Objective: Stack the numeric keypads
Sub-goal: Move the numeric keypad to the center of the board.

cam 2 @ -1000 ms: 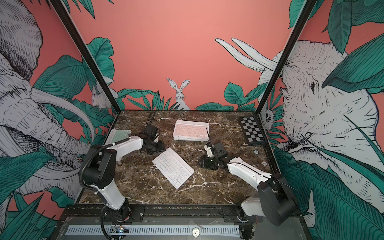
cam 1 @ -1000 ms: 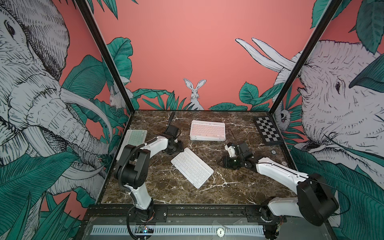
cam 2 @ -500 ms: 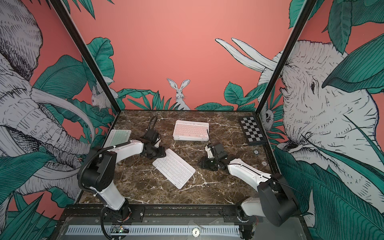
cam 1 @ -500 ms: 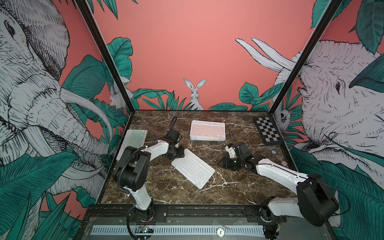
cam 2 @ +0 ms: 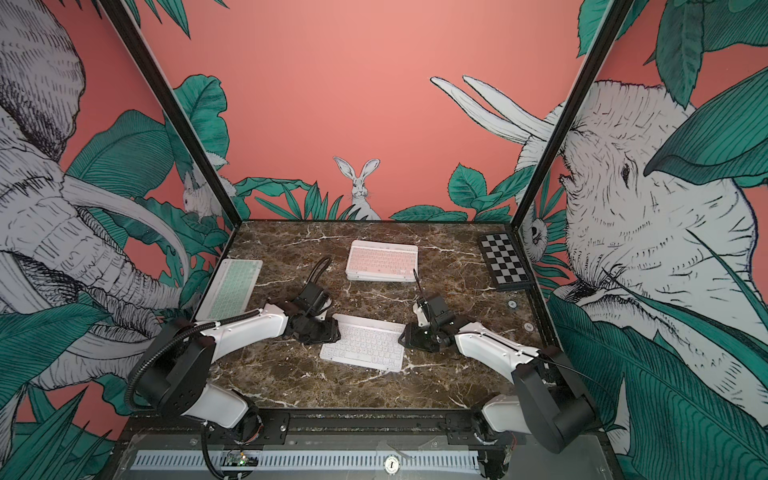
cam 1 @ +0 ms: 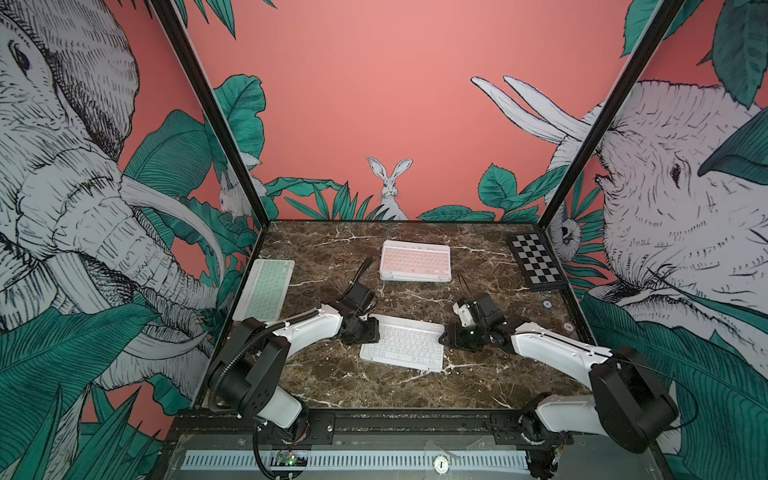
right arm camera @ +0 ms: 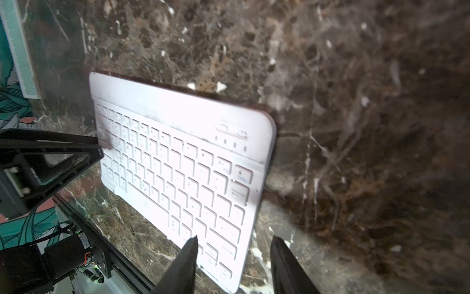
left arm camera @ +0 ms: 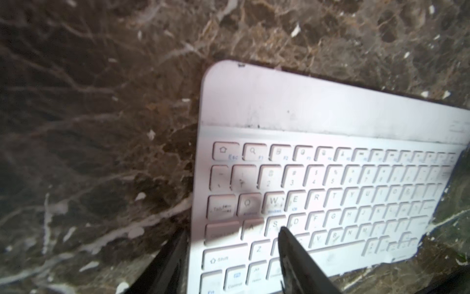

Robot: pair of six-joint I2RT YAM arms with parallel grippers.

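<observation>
Left claw [left arm camera: 232, 229] astride keypad [left arm camera: 330, 114], grip unclear

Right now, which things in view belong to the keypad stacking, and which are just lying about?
Belongs to the job:
- white keypad, between the left gripper and the right gripper
- pink-topped keypad stack
- green keypad at the table's left edge

Just lying about:
- checkered board
- round disc, and another

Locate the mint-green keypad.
In both top views the mint-green keypad lies flat at the left edge of the table, by the side wall, left of the pink keypad stack.
</observation>
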